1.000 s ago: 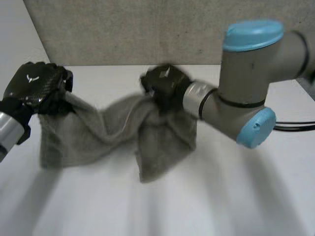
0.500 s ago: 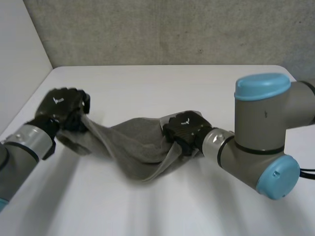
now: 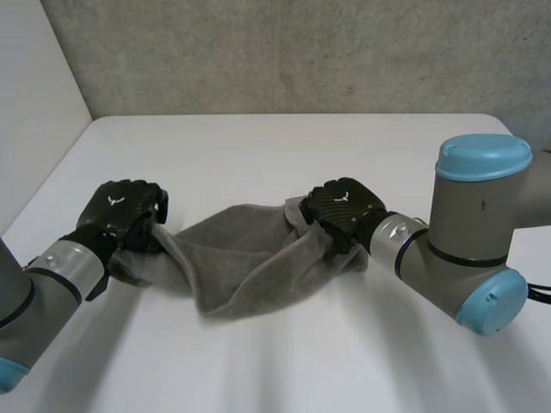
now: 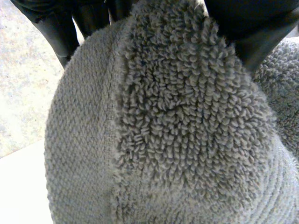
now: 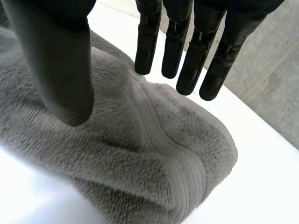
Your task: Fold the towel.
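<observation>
Head view — left hand [image 3: 120, 213] curled round the towel's [image 3: 241, 258] left end; right hand [image 3: 343, 206] over its right end, fingers [image 5: 148, 42] straight, spread from thumb. Towel lies bunched on table [image 3: 258, 155].

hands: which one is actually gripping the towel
The left hand: the towel bunches between its fingers and thumb. The right hand has straight fingers above it, pinching nothing.

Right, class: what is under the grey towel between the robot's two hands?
The towel lies on the white table, bare all around it. The left hand grips one end; the right hand is open over the other. Anything beneath the cloth itself is hidden.
</observation>
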Controlling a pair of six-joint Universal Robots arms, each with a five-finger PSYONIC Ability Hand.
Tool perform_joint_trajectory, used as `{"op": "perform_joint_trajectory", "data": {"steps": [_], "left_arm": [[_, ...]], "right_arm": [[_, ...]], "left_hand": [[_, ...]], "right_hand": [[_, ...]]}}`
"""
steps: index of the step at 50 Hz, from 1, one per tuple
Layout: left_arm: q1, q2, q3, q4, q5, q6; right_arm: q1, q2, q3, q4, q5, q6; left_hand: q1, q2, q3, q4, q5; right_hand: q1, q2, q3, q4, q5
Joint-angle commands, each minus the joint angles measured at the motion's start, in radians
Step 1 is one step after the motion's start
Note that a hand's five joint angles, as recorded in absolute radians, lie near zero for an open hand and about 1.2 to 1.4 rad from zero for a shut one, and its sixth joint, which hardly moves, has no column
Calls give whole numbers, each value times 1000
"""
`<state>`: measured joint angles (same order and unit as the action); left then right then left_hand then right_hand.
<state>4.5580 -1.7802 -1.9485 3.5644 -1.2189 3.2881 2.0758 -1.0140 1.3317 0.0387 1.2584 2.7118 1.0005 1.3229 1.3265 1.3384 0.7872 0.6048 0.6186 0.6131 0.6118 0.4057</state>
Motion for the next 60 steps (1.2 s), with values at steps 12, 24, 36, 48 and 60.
{"op": "perform_joint_trajectory", "data": {"steps": [12,24,36,48,60], "left_arm": [[-1,1,-21,1,1,-1],[10,15,-9,-2,1,-2],[13,216,56,-29,-4,-27],[16,375,167,-194,25,-186],[-8,-133,412,-246,32,-179]], "right_arm": [[36,52,30,-59,-91,-1],[43,-4,4,-59,-76,-41],[-25,-295,-60,-5,-63,62],[-158,-461,-183,312,-11,85],[1,-40,-412,321,186,-150]], "left_hand": [[326,3,0,-12,364],[343,21,17,5,382],[346,24,20,8,385],[396,73,70,58,435],[396,73,70,58,435]], "right_hand": [[-27,-41,-35,-34,-2],[791,778,783,784,816],[791,778,783,784,816],[791,778,783,784,816],[791,778,783,784,816]]}}
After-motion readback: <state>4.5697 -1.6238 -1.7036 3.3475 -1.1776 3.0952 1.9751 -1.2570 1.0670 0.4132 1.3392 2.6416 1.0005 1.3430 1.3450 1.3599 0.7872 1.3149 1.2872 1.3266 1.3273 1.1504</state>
